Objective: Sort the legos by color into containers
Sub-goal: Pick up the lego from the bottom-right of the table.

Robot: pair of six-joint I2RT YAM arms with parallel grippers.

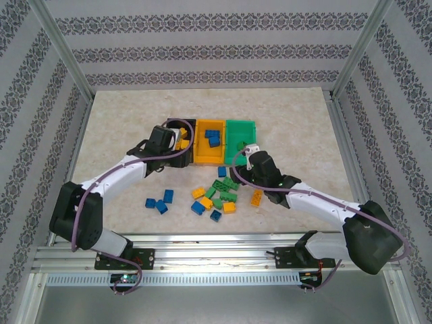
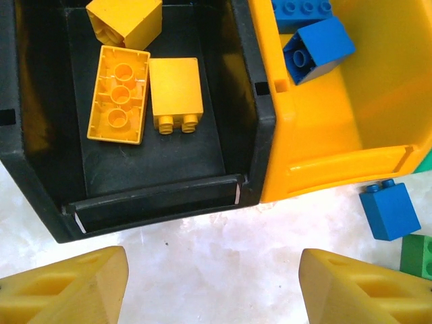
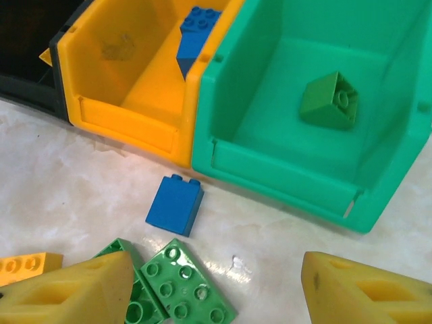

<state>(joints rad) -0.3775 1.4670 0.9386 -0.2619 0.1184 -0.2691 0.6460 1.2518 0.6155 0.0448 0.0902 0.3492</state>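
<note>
The left claw [image 2: 212, 287] stands open and empty before the black plastic bin [image 2: 155, 202], which holds three yellow studded bricks [image 2: 175, 91]. The right claw [image 3: 216, 290], open too, hovers over green bricks [image 3: 185, 287] beside the green bin [image 3: 283, 179].

Three yellow legos [image 2: 121, 94] inside black bin [image 2: 155, 202], claw [image 2: 212, 290] spread apart, empty

Robotics lab cell, silver aluminium frame posts [image 1: 65, 57], grey patterned wallpaper panels [image 1: 202, 27], beige marbled worktop [image 1: 135, 115], black-and-white robot arms [image 1: 111, 177] bolted to slotted metal rail [image 1: 216, 251].
</note>
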